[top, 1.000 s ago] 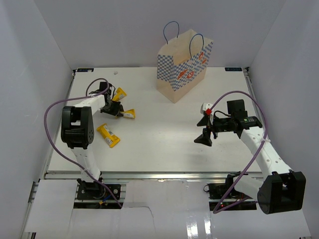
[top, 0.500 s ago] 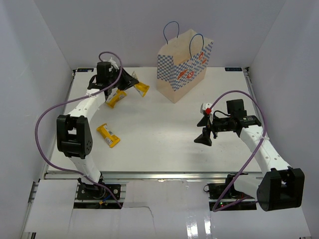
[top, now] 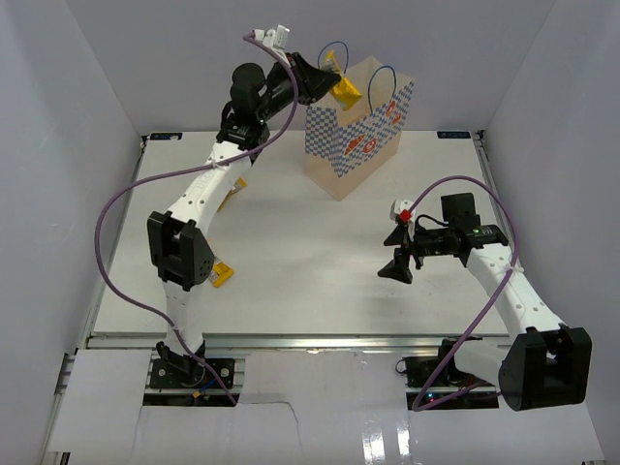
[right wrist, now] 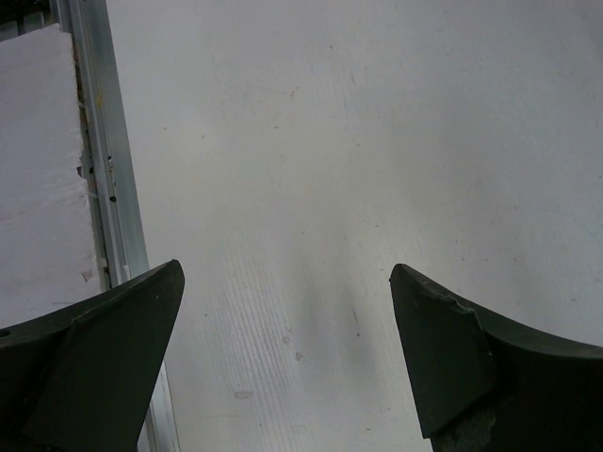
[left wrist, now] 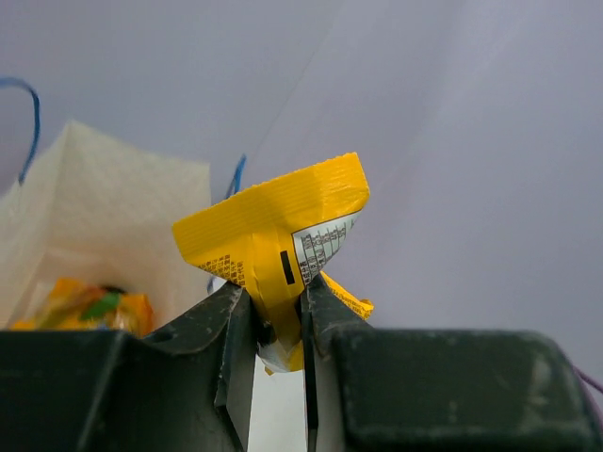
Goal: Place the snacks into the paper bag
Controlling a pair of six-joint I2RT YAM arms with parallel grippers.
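Observation:
My left gripper is raised high beside the open top of the paper bag, shut on a slim yellow wrapped bar. In the left wrist view the yellow bar is pinched between the jaws of that gripper, its upper end fanning out. The bag's tan wall stands just left of it, with an orange packet showing inside. Two more yellow bars lie on the table, partly hidden by the left arm. My right gripper hovers open and empty over bare table.
The bag's thin blue handles stick up next to the held bar. White walls close in the table on three sides. A metal rail runs along the table edge in the right wrist view.
The left arm has lifted the yellow bar from the table's left side up and rightward to the bag's top. The right arm has stayed still.

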